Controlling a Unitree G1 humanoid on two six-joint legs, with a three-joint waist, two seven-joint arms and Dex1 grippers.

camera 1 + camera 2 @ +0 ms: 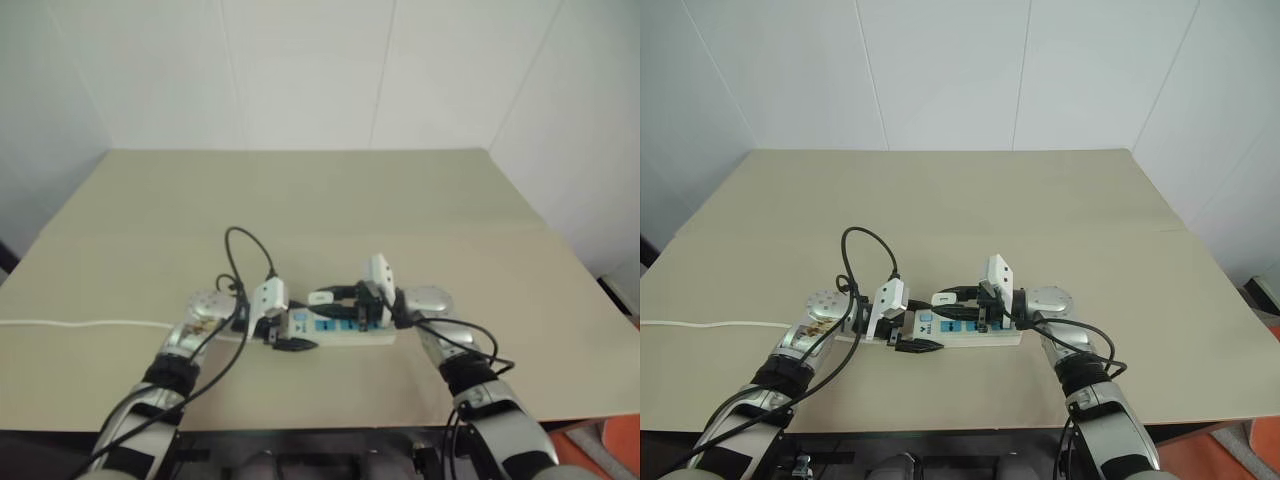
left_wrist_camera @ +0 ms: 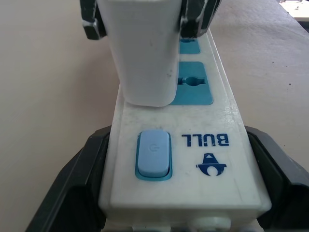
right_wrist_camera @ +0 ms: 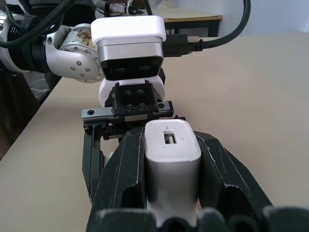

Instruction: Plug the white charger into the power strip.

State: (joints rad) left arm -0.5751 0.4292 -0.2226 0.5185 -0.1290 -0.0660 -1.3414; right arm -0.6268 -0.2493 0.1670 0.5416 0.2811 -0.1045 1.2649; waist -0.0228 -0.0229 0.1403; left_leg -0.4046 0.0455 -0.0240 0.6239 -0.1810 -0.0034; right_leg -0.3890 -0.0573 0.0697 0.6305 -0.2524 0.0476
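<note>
The power strip (image 1: 368,336) lies on the tan table, a white bar with blue socket faces and a blue switch (image 2: 153,154) at its end. My left gripper (image 2: 178,193) is shut on that switch end, one black finger (image 2: 72,193) on each long side. The white charger (image 3: 171,159) is clamped between the black fingers (image 3: 125,169) of my right gripper (image 3: 170,137), which is shut on it. In the left wrist view the charger (image 2: 140,53) stands upright against the strip's face, over the socket nearest the switch. Its prongs are hidden.
The strip's thin white cord (image 1: 80,323) runs off to the left table edge. Black cables (image 1: 245,250) loop above my left wrist. The tan table (image 1: 300,200) stretches back to white walls. Its front edge lies close below both arms.
</note>
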